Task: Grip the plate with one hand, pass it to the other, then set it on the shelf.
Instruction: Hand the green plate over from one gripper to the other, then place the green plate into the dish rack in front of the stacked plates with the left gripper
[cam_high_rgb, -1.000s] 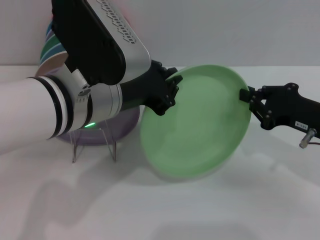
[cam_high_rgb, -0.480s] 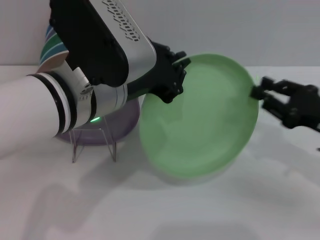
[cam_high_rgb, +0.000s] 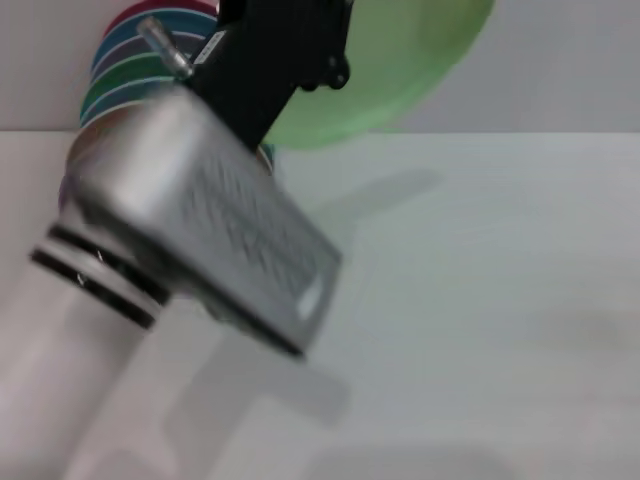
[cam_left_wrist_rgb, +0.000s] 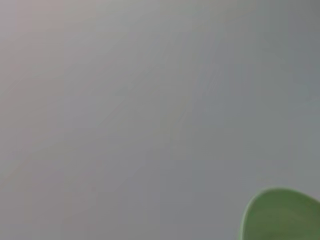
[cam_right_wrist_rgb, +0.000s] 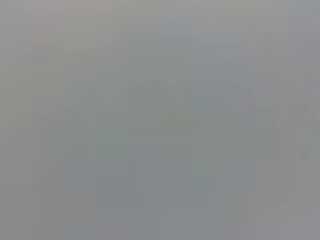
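Plate (cam_high_rgb: 400, 70), pale mint plastic, hangs high above the table (cam_high_rgb: 480, 300), its rim seemingly pinched by the left hand (cam_high_rgb: 330, 45) (fingers out of view, so I cannot tell for certain). It looks light, stiff and slick; the rim suits holding. Open table lies rightward; the right hand is unseen.

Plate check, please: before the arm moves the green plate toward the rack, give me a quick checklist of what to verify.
1. The plate is gripped by the left gripper: ok, it hangs above the table at that gripper.
2. The right gripper is clear of the plate: ok, no view shows it.
3. The shelf is in sight for placing: not ok, the left arm blocks that area.
4. The whole plate rim is visible: not ok, the top edge of the head view cuts it off.
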